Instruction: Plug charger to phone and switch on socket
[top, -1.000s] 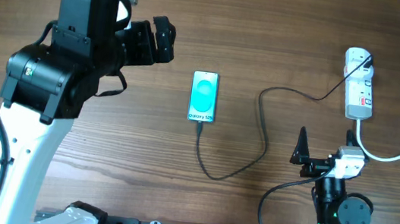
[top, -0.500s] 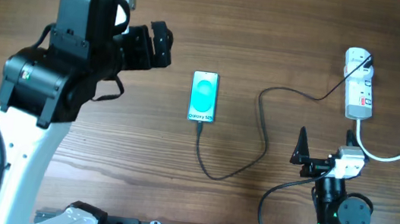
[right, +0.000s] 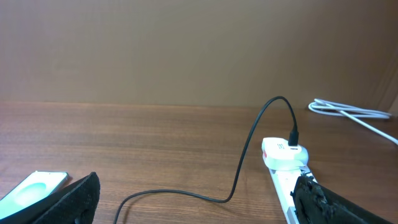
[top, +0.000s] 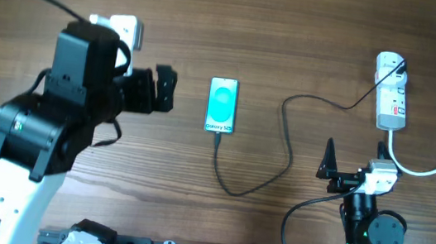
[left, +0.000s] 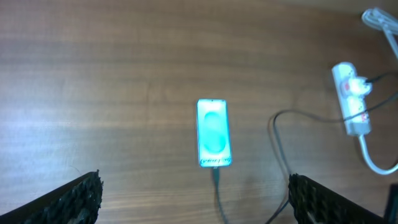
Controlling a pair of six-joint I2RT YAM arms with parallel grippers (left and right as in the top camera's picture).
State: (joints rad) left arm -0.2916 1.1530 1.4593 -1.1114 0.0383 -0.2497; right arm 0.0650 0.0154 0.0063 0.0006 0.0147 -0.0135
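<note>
surface: wooden table [top: 312, 34] | lying on it: phone [top: 222, 104], charger [top: 217, 151], socket [top: 391, 97]

Wooden table [top: 337, 37] (plain brown wall [right: 155, 50])

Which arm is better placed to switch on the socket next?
Probably right. The right gripper sits close to the socket, on its side of the table; the left gripper is beyond the phone, much farther away.

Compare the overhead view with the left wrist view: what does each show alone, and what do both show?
Overhead only: the bodies of the left arm and right arm. Left wrist only: the left hand from within, ridged pads spread wide. Both: the phone, the charger reaching one end of it, and the socket.
</note>
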